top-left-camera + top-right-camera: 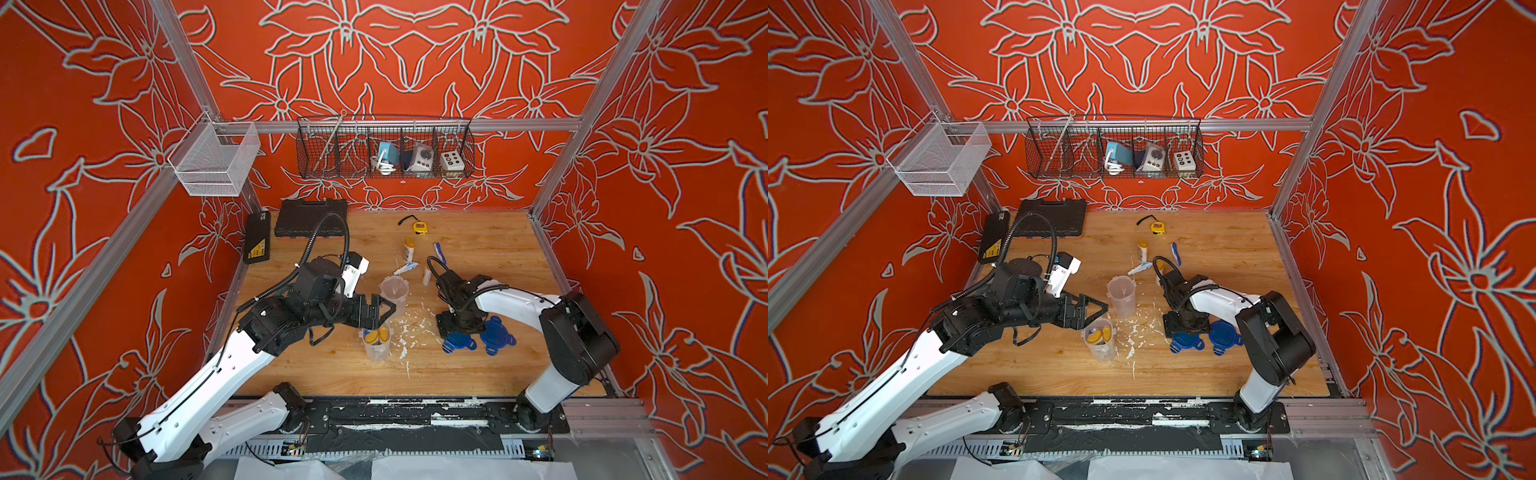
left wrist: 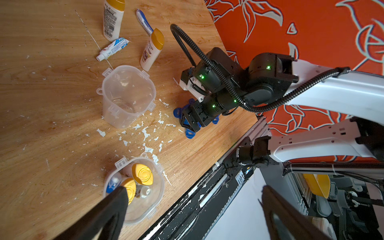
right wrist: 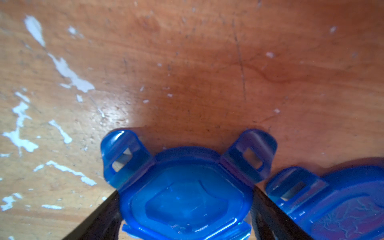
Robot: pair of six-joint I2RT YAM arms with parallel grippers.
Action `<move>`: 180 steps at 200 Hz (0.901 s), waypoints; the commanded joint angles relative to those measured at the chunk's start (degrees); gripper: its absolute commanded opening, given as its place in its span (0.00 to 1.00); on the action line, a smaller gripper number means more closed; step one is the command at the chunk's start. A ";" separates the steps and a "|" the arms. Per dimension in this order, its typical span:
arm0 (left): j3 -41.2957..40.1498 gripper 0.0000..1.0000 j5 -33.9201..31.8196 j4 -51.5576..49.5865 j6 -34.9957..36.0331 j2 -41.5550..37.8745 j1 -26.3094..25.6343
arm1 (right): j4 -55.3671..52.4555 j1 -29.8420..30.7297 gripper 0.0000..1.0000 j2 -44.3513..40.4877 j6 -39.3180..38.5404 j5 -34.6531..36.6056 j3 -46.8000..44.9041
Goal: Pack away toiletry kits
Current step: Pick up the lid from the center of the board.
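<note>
Two right gripper (image 3: 185, 190) jaws straddle a blue four-tab lid (image 3: 187, 207) lying flat on the table (image 3: 207, 72). Cannot tell if it's clamped. Left gripper (image 1: 384, 309) is wide apart and empty above the filled cup (image 1: 376, 347).

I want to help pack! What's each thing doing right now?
Full cup, upright, no lid.
Empty cup, upright, no lid.
Loose bottles, standing on table, capped.
Toothpaste, lying flat.
Toothbrush, lying flat.
Near lid, flat on table.
Other lid, flat, beside it.
Left end effector, open, by full cup.
Right end effector, straddling near lid; grip unclear.
</note>
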 commanded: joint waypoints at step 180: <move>-6.22 0.98 -2.63 5.04 1.84 -1.06 19.84 | -31.96 10.13 0.78 -12.03 -10.18 4.44 29.65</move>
